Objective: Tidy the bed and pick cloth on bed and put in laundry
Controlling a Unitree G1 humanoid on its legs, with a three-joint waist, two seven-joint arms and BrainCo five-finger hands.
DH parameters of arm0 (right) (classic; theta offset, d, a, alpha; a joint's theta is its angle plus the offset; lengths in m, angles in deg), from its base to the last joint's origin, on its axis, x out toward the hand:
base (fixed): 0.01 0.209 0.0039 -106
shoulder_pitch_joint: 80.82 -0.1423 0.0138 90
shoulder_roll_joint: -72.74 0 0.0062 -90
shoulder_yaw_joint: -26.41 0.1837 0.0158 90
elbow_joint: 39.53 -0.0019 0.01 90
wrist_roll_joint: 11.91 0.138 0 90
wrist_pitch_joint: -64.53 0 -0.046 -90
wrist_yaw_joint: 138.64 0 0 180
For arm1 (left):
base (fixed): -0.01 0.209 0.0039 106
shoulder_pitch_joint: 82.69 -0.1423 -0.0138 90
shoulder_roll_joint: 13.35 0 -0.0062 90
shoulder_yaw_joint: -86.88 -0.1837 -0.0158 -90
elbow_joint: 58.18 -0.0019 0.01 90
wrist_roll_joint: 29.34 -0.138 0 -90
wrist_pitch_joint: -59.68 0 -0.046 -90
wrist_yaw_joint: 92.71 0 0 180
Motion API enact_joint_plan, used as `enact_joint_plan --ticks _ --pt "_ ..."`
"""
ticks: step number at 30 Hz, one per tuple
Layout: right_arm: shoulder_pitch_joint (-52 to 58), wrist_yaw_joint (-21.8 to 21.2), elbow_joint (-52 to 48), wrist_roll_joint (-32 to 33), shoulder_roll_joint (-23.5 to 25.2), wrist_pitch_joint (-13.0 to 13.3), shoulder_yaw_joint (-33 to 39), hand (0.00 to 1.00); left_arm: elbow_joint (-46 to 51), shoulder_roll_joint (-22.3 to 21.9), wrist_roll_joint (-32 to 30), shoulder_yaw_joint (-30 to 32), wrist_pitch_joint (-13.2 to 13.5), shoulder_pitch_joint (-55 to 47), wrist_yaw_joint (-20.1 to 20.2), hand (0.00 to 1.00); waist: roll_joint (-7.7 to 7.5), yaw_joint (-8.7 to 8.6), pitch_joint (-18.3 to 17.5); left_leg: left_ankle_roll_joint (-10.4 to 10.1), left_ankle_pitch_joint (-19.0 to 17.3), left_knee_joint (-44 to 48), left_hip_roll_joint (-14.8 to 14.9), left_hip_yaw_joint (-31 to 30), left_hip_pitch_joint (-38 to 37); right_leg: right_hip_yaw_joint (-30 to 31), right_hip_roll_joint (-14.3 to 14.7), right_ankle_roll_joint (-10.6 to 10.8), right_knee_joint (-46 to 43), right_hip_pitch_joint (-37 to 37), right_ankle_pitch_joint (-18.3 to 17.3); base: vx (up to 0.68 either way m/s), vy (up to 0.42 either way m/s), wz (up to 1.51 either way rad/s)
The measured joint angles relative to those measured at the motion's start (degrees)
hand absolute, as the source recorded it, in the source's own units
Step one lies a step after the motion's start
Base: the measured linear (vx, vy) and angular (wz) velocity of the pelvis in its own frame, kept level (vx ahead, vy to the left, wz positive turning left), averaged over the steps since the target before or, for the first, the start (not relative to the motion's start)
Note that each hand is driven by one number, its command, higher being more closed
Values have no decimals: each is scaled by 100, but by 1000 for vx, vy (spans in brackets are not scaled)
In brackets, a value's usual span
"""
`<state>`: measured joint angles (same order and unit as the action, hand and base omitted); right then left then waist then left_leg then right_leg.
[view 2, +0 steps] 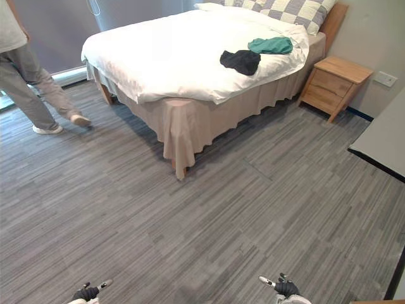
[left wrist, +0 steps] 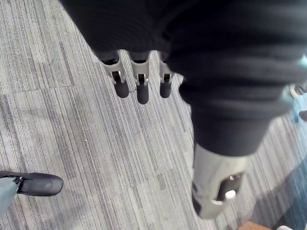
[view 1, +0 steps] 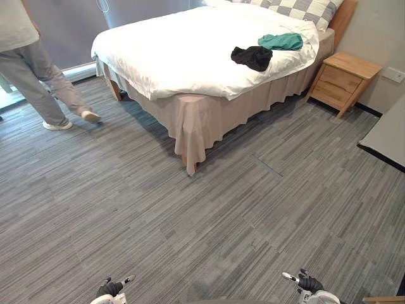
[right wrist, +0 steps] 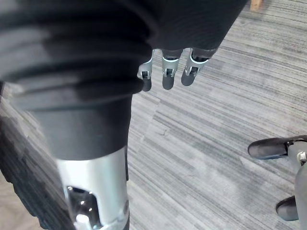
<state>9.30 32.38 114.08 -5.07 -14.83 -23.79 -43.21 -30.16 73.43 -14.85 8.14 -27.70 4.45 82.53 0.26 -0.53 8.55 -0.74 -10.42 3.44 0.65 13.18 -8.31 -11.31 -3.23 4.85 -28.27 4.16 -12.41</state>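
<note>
So the cloth is really two pieces: a crumpled black cloth (view 1: 252, 57) and a folded-ish green cloth (view 1: 281, 42), touching or nearly so, up on the white bed (view 1: 171, 63) toward its head end, just short of the checkered pillow (view 1: 307, 9). The green one stretches sideways across the view. The black one is more of a lump with no clear long axis.

Both sit well ahead of the robot and off to its right, on the side of the bed nearest the nightstand (view 1: 345, 79). A wide stretch of grey floor (view 1: 209, 215) lies between them and the hands.

The left hand (view 1: 112, 289) and right hand (view 1: 309, 282) hang low at the bottom of the eye views. In the wrist views, the left fingers (left wrist: 142, 88) and right fingers (right wrist: 167, 76) are relaxed and straight, holding nothing.

Going by that, the right hand looks like the nearer one, but nothing's reachable until the robot walks up to the nightstand side. A person (view 1: 35, 76) is stepping along the far left of the bed, well apart from the cloths.
</note>
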Motion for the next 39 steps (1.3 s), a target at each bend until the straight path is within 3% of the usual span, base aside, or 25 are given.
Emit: enact_joint_plan --ticks 1,2,5,6,7,9,11,12,13,14,16,18,20,21,23,25,27,29,30,31,33,34,35,38,39 --pt "-14 -6 14 4 40 -2 -53 0 -16 20 97 -5 -3 -27 -5 0 -27 0 61 79 -77 128 -67 70 -6 -266 -306 -113 -1016 512 -122 -77 36 -32" --pt "23 -5 46 8 52 -6 -47 0 -31 27 137 -9 -5 -28 -5 0 -68 -14 93 93 -119 186 -82 71 -78 -351 -416 -98 -1297 649 -201 26 39 -20" --pt "360 -3 107 57 81 -30 -43 0 -92 69 143 -115 -35 -30 7 0 34 -89 199 -12 -359 375 248 7 -307 -389 -235 -2 -734 926 -321 194 -17 3" --pt "438 0 97 123 126 -30 -42 0 -99 104 133 -111 -36 -8 44 0 54 -169 221 -89 -408 353 420 -35 -352 -393 -87 -41 63 1023 -59 343 -115 18" --pt "496 1 75 274 221 -25 -30 0 -98 186 130 -97 -23 28 108 0 -27 -262 268 -167 -446 252 514 -120 -430 -331 -34 7 1280 1151 549 318 -135 17" --pt "574 6 49 326 321 -3 -9 0 -101 255 131 -15 2 81 170 0 -243 -291 337 -363 -569 243 490 -155 -548 -64 -216 232 1941 1522 1022 390 -242 16" --pt "805 20 35 303 442 2 239 0 -105 235 119 249 60 87 171 0 -378 -301 399 -588 -916 347 534 -291 -885 343 -421 318 2129 1510 1119 445 -317 38" --pt "900 23 37 274 433 -9 380 0 -101 157 63 429 115 68 173 0 -196 -304 432 -535 -1193 357 789 -323 -1219 283 -338 182 1724 1434 1536 548 -364 63" --pt "945 24 -9 276 403 4 445 0 -103 98 24 528 141 -6 201 0 42 -390 301 -309 -1285 386 1112 -376 -1346 62 -116 135 1230 1491 1498 574 -355 49" --pt "964 13 -12 275 412 -5 488 0 -87 108 33 582 178 -19 240 0 132 -354 231 -302 -1119 528 1172 -437 -1344 28 -57 77 1042 1553 1480 609 -366 17" --pt "771 -12 -44 241 451 -5 619 0 -48 63 59 737 221 -20 271 0 206 -267 189 -365 -617 1457 1345 -532 -956 -58 57 -358 866 1528 1386 551 -362 -18" --pt "622 -9 -144 136 402 37 625 0 -75 -78 84 732 229 -37 287 0 353 -210 173 -182 293 3230 1626 -692 -107 -113 286 -683 1289 1016 1161 590 -325 12" --pt "477 13 -77 0 288 66 473 0 -100 -217 69 672 283 -66 360 0 414 -198 298 -418 -177 4437 1566 -745 449 -46 437 -804 1725 330 1083 523 -207 18" --pt "437 13 -24 -3 239 77 383 0 -98 -259 56 671 304 -97 409 0 386 -187 316 -397 -316 4577 1490 -722 577 -33 443 -850 1811 162 1051 619 -203 6" --pt "219 17 28 -9 -19 257 176 0 64 -499 33 413 434 -312 573 0 354 106 333 -149 -641 3868 816 -307 1461 142 428 -937 2162 -548 784 573 -134 -23" --pt "73 9 -52 -7 -78 358 175 0 175 -582 46 274 505 -471 621 0 370 205 322 -201 -350 2504 589 275 2063 137 424 -950 2288 -758 623 403 -33 -29" --pt "150 -10 -227 0 -71 380 150 0 170 -588 89 215 512 -558 609 0 404 303 323 -258 245 1029 584 1094 2245 90 487 -899 2469 -1098 469 482 53 -11" --pt "342 -3 -419 37 -79 344 71 0 175 -594 141 120 551 -620 589 0 436 335 307 -99 477 408 563 1802 2268 -58 568 -711 2670 -1733 161 693 147 31" --pt "352 0 -416 38 -135 321 -35 0 175 -618 194 113 547 -622 577 0 452 324 260 232 739 460 556 1758 2348 -94 600 -625 2645 -1928 -84 528 146 28" --pt "332 -9 -421 36 -150 302 -109 0 185 -617 239 113 540 -599 508 0 320 337 184 529 1002 637 476 1779 2387 -113 465 -520 2537 -1945 -286 688 198 22" --pt "293 -38 -401 30 -190 284 -257 0 156 -658 329 118 452 -567 369 0 81 317 -40 972 1089 722 219 1867 2420 -210 104 -93 1545 -1602 -649 620 152 15" --pt "112 -76 -341 -8 -151 274 -269 0 152 -654 334 116 409 -480 371 0 69 324 -51 1102 1028 680 77 1819 2280 -306 -208 490 167 -1080 -679 767 186 37" --pt "-96 -116 -85 -38 -65 250 -263 0 159 -609 315 82 423 -418 372 0 4 272 -8 1048 874 677 -31 1637 1986 -429 -604 747 -1221 -549 -639 762 198 54" --pt "-169 -123 34 -221 106 219 -300 0 184 -406 305 -241 499 -387 377 0 89 305 47 969 786 535 79 1261 1138 -720 -776 388 -1401 -466 -805 491 68 48" --pt "-172 -117 28 -197 122 226 -323 0 184 -345 350 -276 585 -381 379 0 249 302 64 791 706 366 213 1036 776 -768 -670 350 -880 -439 -796 327 -34 56"
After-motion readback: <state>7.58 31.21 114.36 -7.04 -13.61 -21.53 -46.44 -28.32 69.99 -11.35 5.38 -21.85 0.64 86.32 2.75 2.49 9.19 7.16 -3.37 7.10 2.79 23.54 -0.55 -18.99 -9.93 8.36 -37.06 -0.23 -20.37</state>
